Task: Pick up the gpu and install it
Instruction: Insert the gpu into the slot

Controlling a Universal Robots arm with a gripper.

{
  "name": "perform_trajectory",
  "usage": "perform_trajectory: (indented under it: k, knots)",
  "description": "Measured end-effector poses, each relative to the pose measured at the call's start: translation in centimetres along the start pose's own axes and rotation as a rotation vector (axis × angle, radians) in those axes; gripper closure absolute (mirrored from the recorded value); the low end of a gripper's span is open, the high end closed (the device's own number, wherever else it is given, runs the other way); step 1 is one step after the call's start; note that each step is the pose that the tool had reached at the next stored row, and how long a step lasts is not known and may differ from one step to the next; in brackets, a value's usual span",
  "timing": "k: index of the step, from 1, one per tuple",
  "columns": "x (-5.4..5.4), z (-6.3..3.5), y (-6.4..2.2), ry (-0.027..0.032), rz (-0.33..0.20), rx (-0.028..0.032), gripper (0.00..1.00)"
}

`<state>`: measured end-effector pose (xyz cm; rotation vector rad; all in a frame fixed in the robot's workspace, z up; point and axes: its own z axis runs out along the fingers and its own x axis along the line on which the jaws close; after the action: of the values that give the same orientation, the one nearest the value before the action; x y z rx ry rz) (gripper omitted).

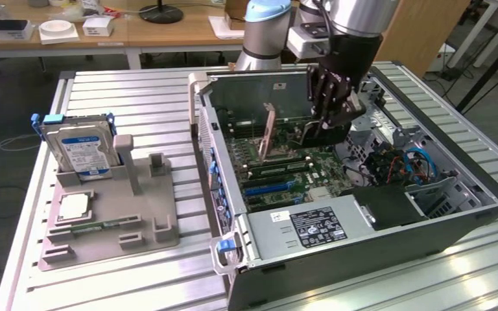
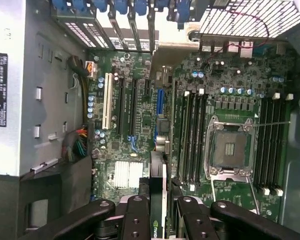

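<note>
The gpu [image 2: 157, 175] is a thin dark card seen edge-on, and my gripper [image 2: 159, 200] is shut on it. It hangs just above the motherboard [image 2: 140, 75], over the row of long expansion slots [image 2: 121, 107] and beside the memory slots [image 2: 192, 135]. In the exterior view my gripper [image 1: 331, 120] reaches down into the open computer case [image 1: 456, 214], with the gpu [image 1: 316, 137] below the fingers near the case's back wall.
On the exterior view's left, a grey fixture [image 1: 137, 214] on the table carries a hard drive [image 1: 78, 148], a processor chip [image 1: 73, 206] and a memory stick [image 1: 102, 226]. Inside the case lie the power supply [image 1: 314, 227], the bare processor socket [image 2: 230, 147] and blue cables [image 1: 417, 162].
</note>
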<state>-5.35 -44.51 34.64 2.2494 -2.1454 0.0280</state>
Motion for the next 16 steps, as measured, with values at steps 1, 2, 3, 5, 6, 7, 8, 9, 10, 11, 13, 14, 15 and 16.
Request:
perform_trajectory:
  k: [1, 2, 3, 5, 6, 7, 8, 9, 10, 11, 13, 14, 15, 16]
  knots:
    - [0.0, 0.19, 0.0, 0.0001, 0.0, 0.0007, 0.74]
    - [0.0, 0.37, 0.01, 0.0001, 0.0, 0.0013, 0.74]
    - [0.0, 0.54, 0.02, 0.0002, 0.0, 0.0019, 0.74]
    - [0.0, 0.91, 0.02, 0.0001, 0.0, 0.0031, 0.74]
    - [0.0, 1.09, 0.03, 0.0001, 0.0, 0.0036, 0.74]
    - [0.0, 1.28, 0.04, 0.0001, 0.0, 0.0039, 0.74]
    - [-0.1, 1.46, 0.04, 0.0001, 0.0, 0.0043, 0.74]
    - [-0.1, 1.64, 0.06, 0.0002, 0.0, 0.0048, 0.74]
    - [-0.1, 1.82, 0.07, 0.0002, 0.0, 0.0052, 0.74]
    - [-0.1, 2.0, 0.08, 0.0003, 0.0, 0.0057, 0.74]
    - [-0.1, 2.37, 0.14, 0.0003, 0.0, 0.0063, 0.74]
    - [-0.1, 2.55, 0.18, 0.0004, 0.0, 0.0065, 0.74]
    - [-0.1, 2.74, 0.24, 0.0008, 0.0, 0.0068, 0.74]
    - [-0.1, 2.89, 0.3, 0.0015, 0.0, 0.0069, 0.74]
